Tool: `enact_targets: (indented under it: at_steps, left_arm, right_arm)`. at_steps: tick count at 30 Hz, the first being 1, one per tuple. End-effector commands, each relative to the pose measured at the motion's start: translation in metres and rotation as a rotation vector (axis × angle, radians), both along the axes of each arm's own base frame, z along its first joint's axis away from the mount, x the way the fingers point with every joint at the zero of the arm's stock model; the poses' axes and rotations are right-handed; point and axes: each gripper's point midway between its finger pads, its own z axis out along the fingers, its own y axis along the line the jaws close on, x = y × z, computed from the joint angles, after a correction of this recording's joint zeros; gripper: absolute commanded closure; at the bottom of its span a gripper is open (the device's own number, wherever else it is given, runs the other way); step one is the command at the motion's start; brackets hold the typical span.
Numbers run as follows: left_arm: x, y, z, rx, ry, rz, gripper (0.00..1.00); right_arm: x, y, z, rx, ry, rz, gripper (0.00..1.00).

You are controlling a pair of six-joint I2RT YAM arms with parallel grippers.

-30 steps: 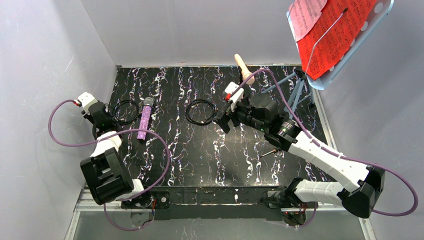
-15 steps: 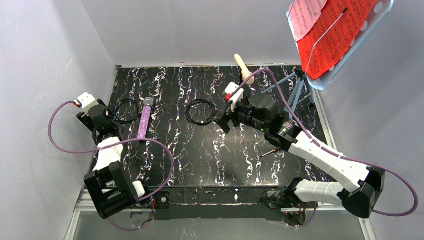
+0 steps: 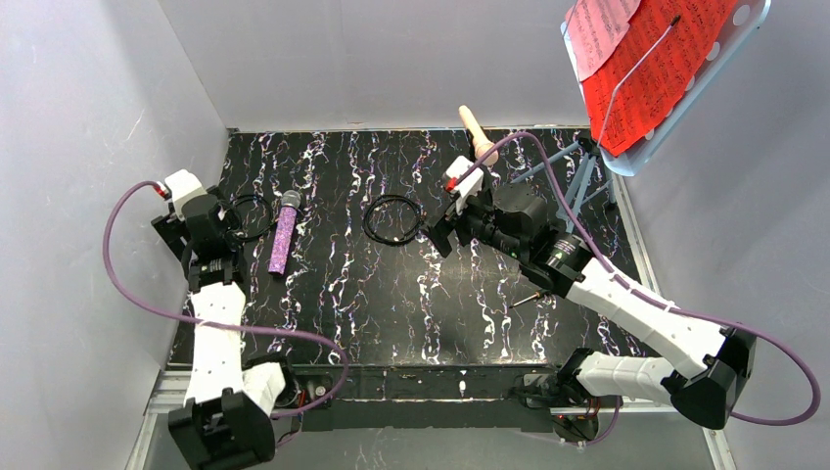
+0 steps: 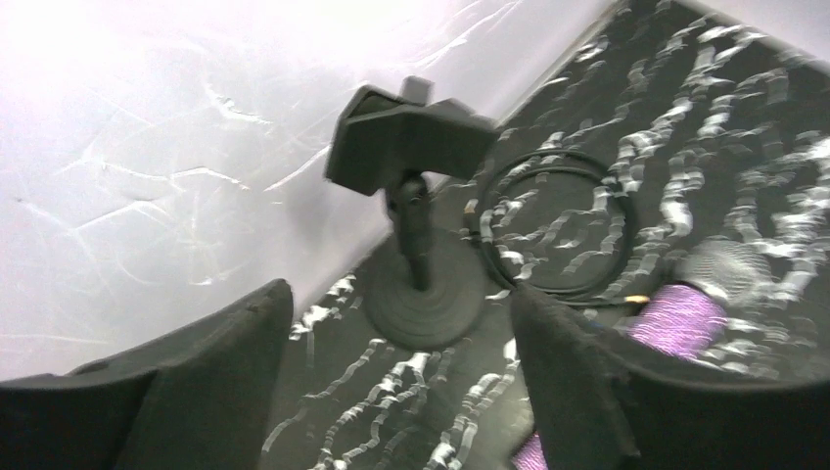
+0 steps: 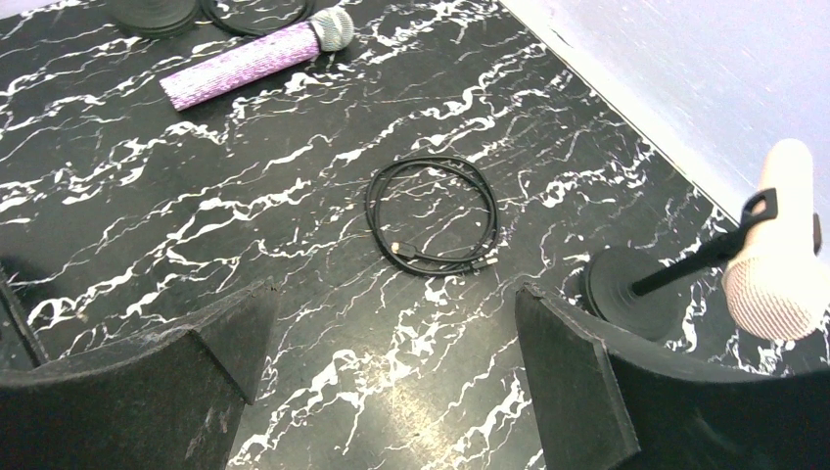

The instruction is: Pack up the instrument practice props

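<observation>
Near the left wall my left gripper [image 3: 201,223] stands open, nothing between its jaws. Its wrist view shows a black round-based mic post [image 4: 423,294] with an empty clip just ahead of my left gripper [image 4: 401,328]. To the right of that post lies the purple glitter microphone [image 3: 284,233] [image 4: 685,315] [image 5: 250,64], flat on the table. The cream microphone [image 3: 477,132] [image 5: 783,250] sits clipped on another black post [image 5: 631,294] at the back. My right gripper [image 3: 442,233] [image 5: 391,333] hangs open over bare table in front of it. Red pages [image 3: 666,69] and a pink page [image 3: 597,29] rest on the music stand.
One coiled black cable [image 3: 250,215] [image 4: 553,230] lies beside the left post, another coil [image 3: 393,217] [image 5: 436,215] mid-table. The music stand's legs [image 3: 582,171] stand at the back right. A small screwdriver [image 3: 529,296] lies beside the right arm. White walls close in on three sides.
The left gripper's jaws have opened wide, and the left arm has lifted higher above the table. The right arm has hardly moved.
</observation>
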Motion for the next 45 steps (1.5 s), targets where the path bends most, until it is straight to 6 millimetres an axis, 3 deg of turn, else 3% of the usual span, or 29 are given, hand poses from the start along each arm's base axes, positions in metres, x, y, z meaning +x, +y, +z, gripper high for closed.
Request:
enact_targets:
  at_steps: [1,4,8,12,17,24,32,35,40,45]
  left_arm:
    - [-0.011,-0.037,0.037,-0.047,-0.009,-0.119,0.07]
    - [-0.012,-0.061,0.051,-0.075,-0.015,-0.228,0.02]
    - [-0.022,-0.084,0.064,-0.043,-0.005,-0.323,0.02]
    - [-0.030,-0.126,0.074,-0.039,-0.034,-0.541,0.02]
    - [-0.046,-0.153,0.080,-0.068,-0.086,-0.647,0.02]
    - [-0.052,-0.202,0.049,-0.188,-0.059,-0.862,0.02]
    - [-0.061,-0.237,-0.006,-0.219,0.021,-1.046,0.02]
    - [-0.061,-0.246,-0.017,-0.232,0.013,-1.075,0.02]
    - [-0.059,-0.257,-0.020,-0.207,0.014,-1.130,0.03]
    - [-0.064,-0.267,-0.020,-0.191,0.014,-1.186,0.05]
  right_arm:
    - [0.020,-0.004,0.032,0.089,-0.047,-0.119,0.01]
    - [0.032,-0.007,0.033,0.118,-0.033,-0.205,0.01]
    - [0.044,-0.001,0.024,0.029,0.009,-0.230,0.01]
    - [0.057,0.008,0.021,-0.006,0.041,-0.265,0.01]
    - [0.086,0.002,0.019,-0.061,0.038,-0.416,0.01]
    - [0.144,-0.029,0.026,-0.180,0.080,-0.586,0.01]
    - [0.202,-0.080,0.008,-0.293,0.130,-0.775,0.01]
    - [0.222,-0.088,-0.001,-0.315,0.156,-0.806,0.01]
    - [0.256,-0.096,-0.025,-0.328,0.213,-0.845,0.04]
    - [0.276,-0.094,-0.046,-0.304,0.261,-0.825,0.08]
